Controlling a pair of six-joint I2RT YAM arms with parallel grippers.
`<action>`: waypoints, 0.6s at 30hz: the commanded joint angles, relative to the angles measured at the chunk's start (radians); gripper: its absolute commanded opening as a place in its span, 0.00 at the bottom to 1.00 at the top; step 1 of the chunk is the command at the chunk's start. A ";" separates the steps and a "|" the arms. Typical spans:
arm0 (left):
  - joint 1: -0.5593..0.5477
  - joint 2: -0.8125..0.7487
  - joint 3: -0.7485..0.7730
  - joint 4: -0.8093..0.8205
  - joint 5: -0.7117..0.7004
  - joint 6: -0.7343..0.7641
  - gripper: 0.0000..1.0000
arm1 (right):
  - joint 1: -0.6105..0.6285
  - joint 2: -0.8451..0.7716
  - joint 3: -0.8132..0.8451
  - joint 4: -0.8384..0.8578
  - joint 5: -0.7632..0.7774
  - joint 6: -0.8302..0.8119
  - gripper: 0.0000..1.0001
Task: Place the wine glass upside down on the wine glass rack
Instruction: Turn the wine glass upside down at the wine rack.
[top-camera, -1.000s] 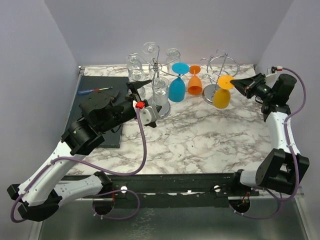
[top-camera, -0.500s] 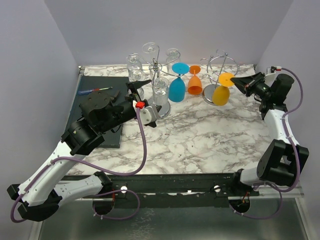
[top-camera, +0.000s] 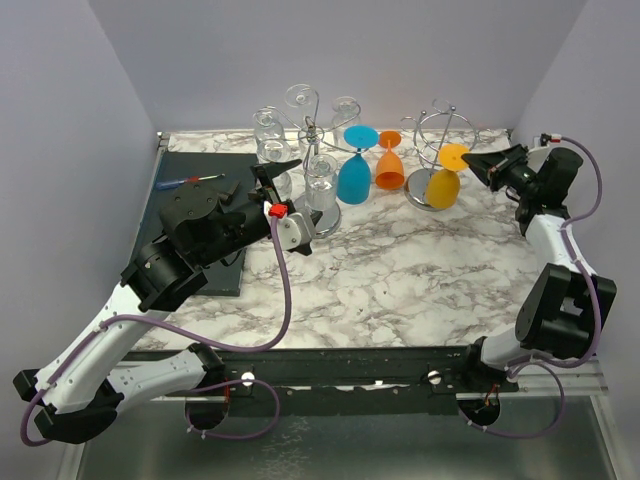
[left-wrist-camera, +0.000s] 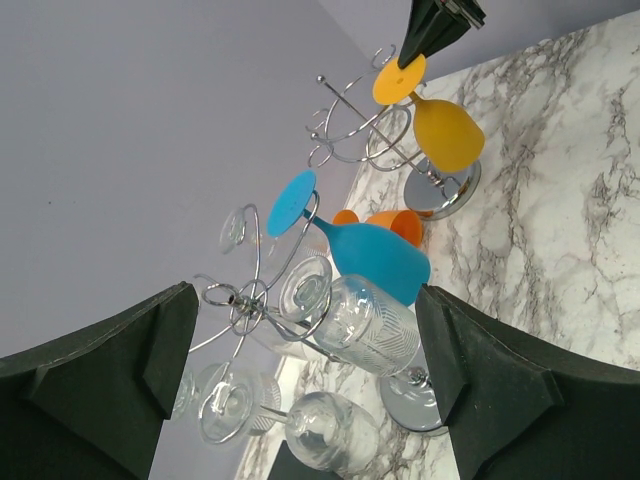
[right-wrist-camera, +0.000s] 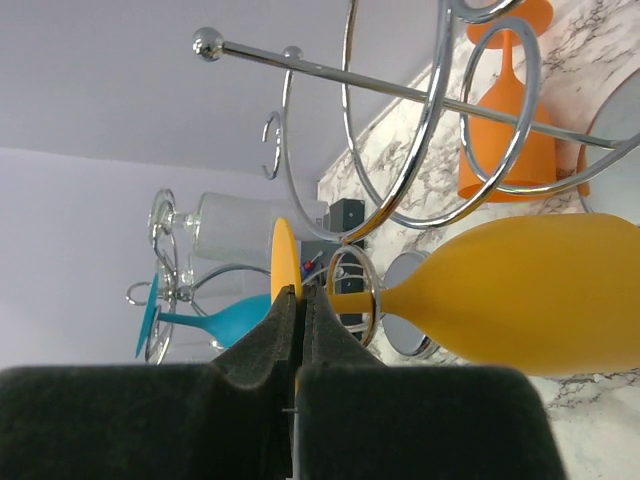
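The yellow wine glass (top-camera: 441, 188) hangs bowl down and tilted at the chrome wine glass rack (top-camera: 441, 124) at the back right. Its stem passes through one of the rack's rings (right-wrist-camera: 356, 295). My right gripper (top-camera: 471, 163) is shut on the edge of the glass's round foot (right-wrist-camera: 284, 252), and the yellow bowl (right-wrist-camera: 530, 290) fills the right of the right wrist view. My left gripper (top-camera: 288, 200) stands open and holds nothing, facing a second rack (left-wrist-camera: 262, 300) on which several clear glasses (left-wrist-camera: 372, 322) hang.
A blue glass (top-camera: 353, 178) hangs from the left rack (top-camera: 312, 128). An orange glass (top-camera: 389, 170) lies on its side between the racks. A dark mat (top-camera: 205, 170) with a screwdriver (top-camera: 190, 181) lies at the left. Walls close in behind and at both sides.
My right gripper has moved slightly down and back with the yellow glass's foot, bringing the glass closer in against the rack. The left arm has not moved.
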 joint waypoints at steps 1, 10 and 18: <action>-0.003 -0.011 0.030 -0.012 0.005 -0.021 0.99 | -0.008 0.030 0.012 0.045 0.034 -0.007 0.01; -0.002 -0.010 0.028 -0.012 0.015 -0.028 0.99 | -0.020 0.050 0.061 -0.054 0.084 -0.101 0.09; -0.002 -0.011 0.036 -0.013 0.025 -0.032 0.99 | -0.020 0.064 0.104 -0.164 0.140 -0.193 0.35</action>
